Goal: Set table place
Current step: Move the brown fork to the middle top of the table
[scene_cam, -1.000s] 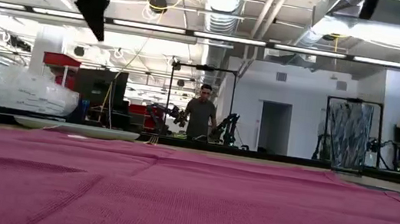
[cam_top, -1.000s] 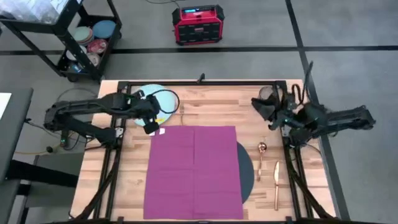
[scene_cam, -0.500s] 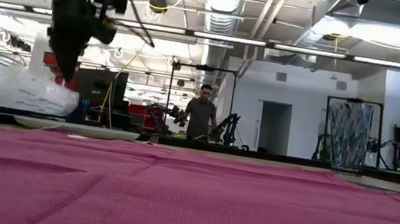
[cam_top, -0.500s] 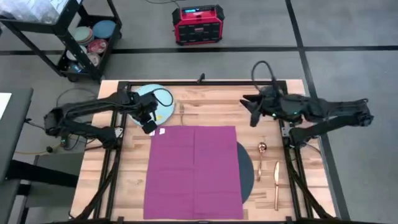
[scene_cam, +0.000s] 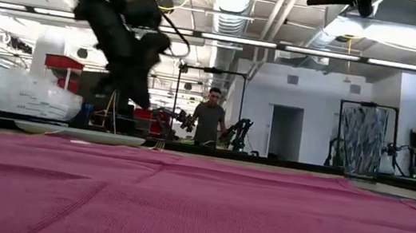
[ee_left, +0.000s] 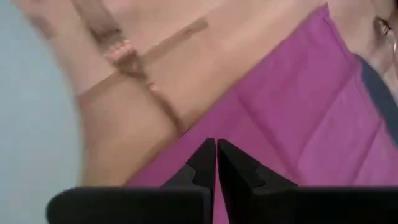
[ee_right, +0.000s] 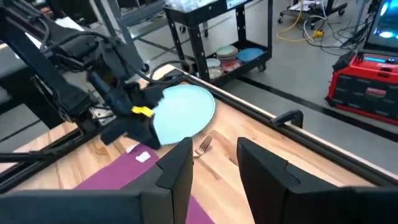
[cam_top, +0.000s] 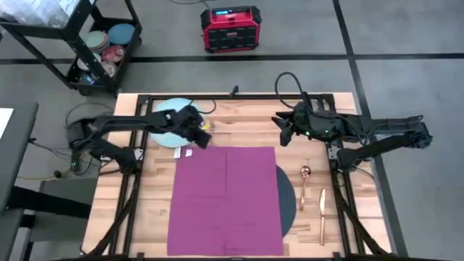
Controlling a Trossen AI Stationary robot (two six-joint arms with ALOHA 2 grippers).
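The magenta napkin lies spread flat over the dark round mat, whose edge shows on its right. The pale blue plate rests on the table at the far left, with a copper fork beside it. A spoon and a knife lie right of the mat. The glass tumbler stands far right. My left gripper hovers shut by the fork near the napkin's far edge. My right gripper hangs open over the far middle of the table.
A black wheeled cart of dishes and a red box stand on the floor beyond the far edge. A person stands far off in the room. Bare wood shows between the two grippers.
My left gripper has come down and swung from beside the plate toward the table's right, ending by the fork near the napkin's far edge. My right gripper has moved from the far right corner toward the table's left. The napkin, plate, cutlery and tumbler have stayed put.
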